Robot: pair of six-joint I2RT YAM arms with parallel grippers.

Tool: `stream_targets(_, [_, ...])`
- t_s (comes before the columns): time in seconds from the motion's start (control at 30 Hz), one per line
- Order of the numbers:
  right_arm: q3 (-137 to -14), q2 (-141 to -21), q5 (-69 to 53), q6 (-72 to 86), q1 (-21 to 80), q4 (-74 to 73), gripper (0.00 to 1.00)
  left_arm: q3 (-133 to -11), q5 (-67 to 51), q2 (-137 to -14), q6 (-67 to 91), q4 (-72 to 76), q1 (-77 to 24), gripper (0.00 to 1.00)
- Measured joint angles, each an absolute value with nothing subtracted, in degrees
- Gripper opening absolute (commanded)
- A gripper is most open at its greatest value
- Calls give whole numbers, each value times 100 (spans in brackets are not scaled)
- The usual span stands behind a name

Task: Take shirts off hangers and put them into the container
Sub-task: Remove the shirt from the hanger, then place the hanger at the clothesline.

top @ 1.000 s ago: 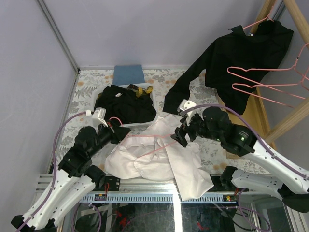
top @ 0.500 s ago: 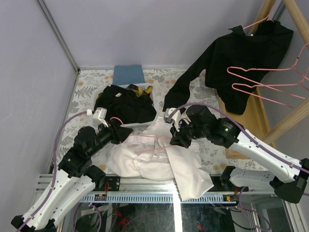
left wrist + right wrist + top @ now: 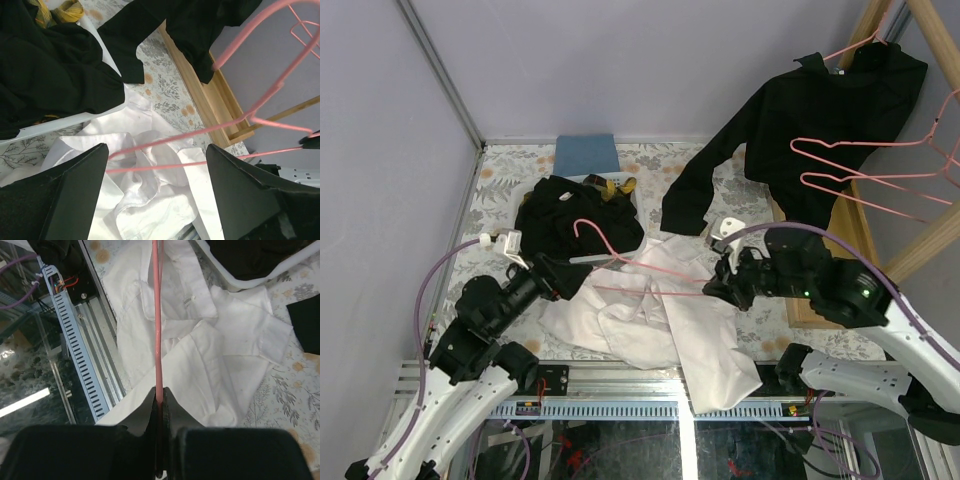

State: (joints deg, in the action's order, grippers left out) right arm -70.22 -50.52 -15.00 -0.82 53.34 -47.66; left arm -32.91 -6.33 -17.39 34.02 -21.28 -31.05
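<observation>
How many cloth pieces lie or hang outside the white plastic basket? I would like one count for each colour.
white long-sleeved shirt, spread out flat: 1
black long-sleeved shirt, hanging up: 1
blue folded cloth, by the back wall: 1
Total: 3

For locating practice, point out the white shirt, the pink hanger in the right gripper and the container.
white shirt (image 3: 705,340), top external view, spread body
pink hanger (image 3: 158,315), right wrist view, straight wire
container (image 3: 75,119), left wrist view, near rim
</observation>
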Motion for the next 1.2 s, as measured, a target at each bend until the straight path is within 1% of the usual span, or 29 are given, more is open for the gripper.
stream_targets(0.13, [-7428, -4751, -1035, 1, 5336, -5098, 0, -3291, -515, -1597, 3402, -2132, -3100, 88])
stream_targets(0.33, [-7627, -4108, 78, 217, 5332, -5052, 0, -3271, -373, -1288, 3422, -2130, -3100, 93])
stream_targets(0.43, [-7612, -3837, 746, 353, 5330, -4810, 0, -3269, -268, -1262, 3426, -2134, -3100, 95])
stream_targets(0.6, [-7435, -3577, 2276, 681, 5328, -3846, 0, -3267, -123, -1328, 3470, -2145, -3100, 95])
stream_targets(0.73, [-7354, -3909, 3345, 821, 5323, -3212, 0, -3267, -89, -1531, 3505, -2147, -3100, 95])
stream_targets(0.83, [-7264, -4399, 3865, 972, 5323, -2877, 0, -3267, -86, -1721, 3511, -2169, -3100, 95])
stream_targets(1.0, [-7225, -5054, 4296, 1398, 5323, -2838, 0, -3267, -60, -1848, 3511, -2231, -3100, 96])
stream_targets(1.2, [-7216, -4834, 4257, 1634, 5323, -2954, 0, -3267, 14, -1841, 3518, -2237, -3100, 96])
